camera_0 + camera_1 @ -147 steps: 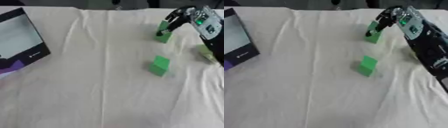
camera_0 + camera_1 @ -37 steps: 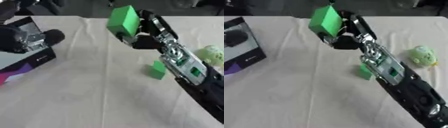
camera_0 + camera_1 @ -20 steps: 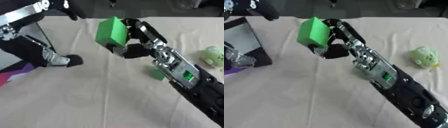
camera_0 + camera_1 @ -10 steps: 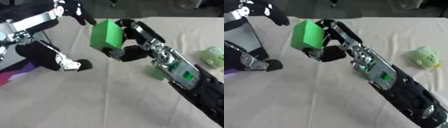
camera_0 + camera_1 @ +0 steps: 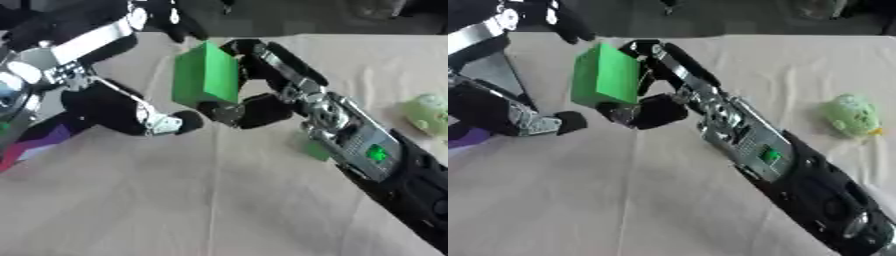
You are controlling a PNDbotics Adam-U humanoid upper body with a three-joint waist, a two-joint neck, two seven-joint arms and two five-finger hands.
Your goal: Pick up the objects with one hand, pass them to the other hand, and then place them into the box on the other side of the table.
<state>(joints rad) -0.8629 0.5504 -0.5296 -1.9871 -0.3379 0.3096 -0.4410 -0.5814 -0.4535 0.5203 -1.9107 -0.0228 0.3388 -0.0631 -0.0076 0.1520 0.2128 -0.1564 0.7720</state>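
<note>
The right hand [image 5: 254,100] holds one large green block [image 5: 206,75] in the air above the cloth-covered surface [image 5: 219,200], its fingers [image 5: 262,52] curled over the block's top edge and its thumb tucked under the block's lower corner, so the block is clamped between them. The block stands roughly upright, tilted slightly, with a broad face turned toward the camera.

Just left of the block is the left hand [image 5: 131,107]. Its fingers are spread apart: one dark fingertip [image 5: 185,121] lies below and to the left of the block's bottom edge, close to it, and another dark finger [image 5: 179,22] reaches above the block's upper left corner. Whether either touches the block cannot be told; the left hand is not closed on anything.

A second, smaller green block [image 5: 317,149] lies on the surface to the right of and below the held block, mostly hidden behind the right forearm, with only a corner showing. That makes two green blocks in all.

One pale green rounded object [image 5: 850,116], with a small yellow bit at its lower edge, lies on the surface well to the right of the held block, beyond the right arm.

Far left of the block, behind the left arm, part of one box [image 5: 31,145] shows, with a purple and red edge at its lower side.
</note>
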